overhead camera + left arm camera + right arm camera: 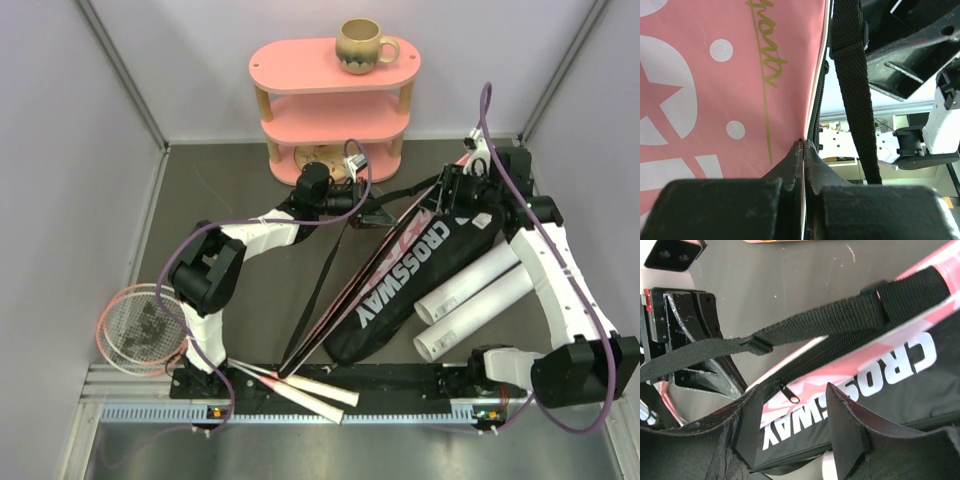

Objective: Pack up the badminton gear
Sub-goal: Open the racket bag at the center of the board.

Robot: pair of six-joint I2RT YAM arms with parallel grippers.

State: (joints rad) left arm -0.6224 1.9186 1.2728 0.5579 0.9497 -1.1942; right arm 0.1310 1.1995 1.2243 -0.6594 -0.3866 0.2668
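Your left tool (803, 144) pinches the pink bag (715, 100) by its edge, gold script unreadable. Your right tool (795, 390) hangs spread over the black bag (900, 385) lettered CROSSWAY, lying mid-bench (210, 180). Only the overhead view shows both white tubes (470, 280) beside it.

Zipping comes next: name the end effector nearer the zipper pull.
Right. The right end effector hovers open over the zipper pull; the left end effector grips the pink bag farther away.

Even, soft overhead light; wrist close-ups look slightly blurred, perhaps from nearness.
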